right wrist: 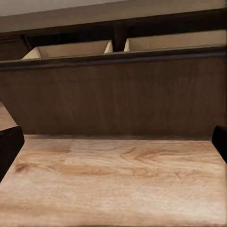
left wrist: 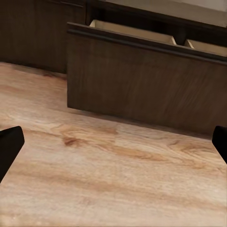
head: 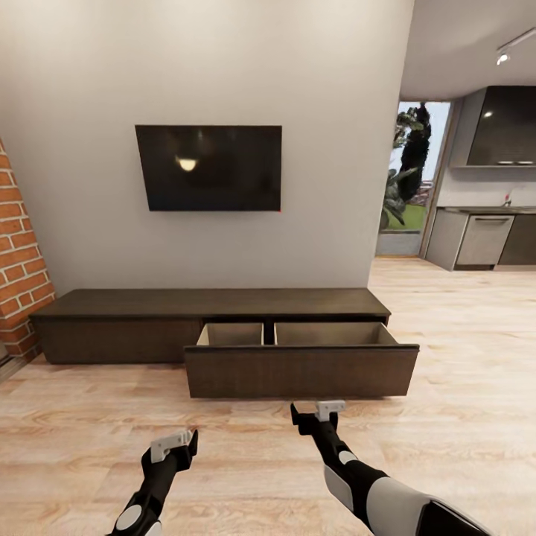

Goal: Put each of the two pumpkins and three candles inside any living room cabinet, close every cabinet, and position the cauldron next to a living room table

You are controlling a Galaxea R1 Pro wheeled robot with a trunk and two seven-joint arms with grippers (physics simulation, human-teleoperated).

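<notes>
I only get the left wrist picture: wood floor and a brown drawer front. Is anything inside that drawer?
Observer: In the head view, the cabinet's drawer is pulled out. Nothing shows in the parts of its two pale compartments I can see, but the front hides their floors.
Operator: What's above the cabinet?
Observer: A black TV hangs on the wall above it.
Operator: Where's my other arm?
Observer: The right gripper is closer to the drawer front than the left gripper. Both have their fingers apart and hold nothing.
</notes>
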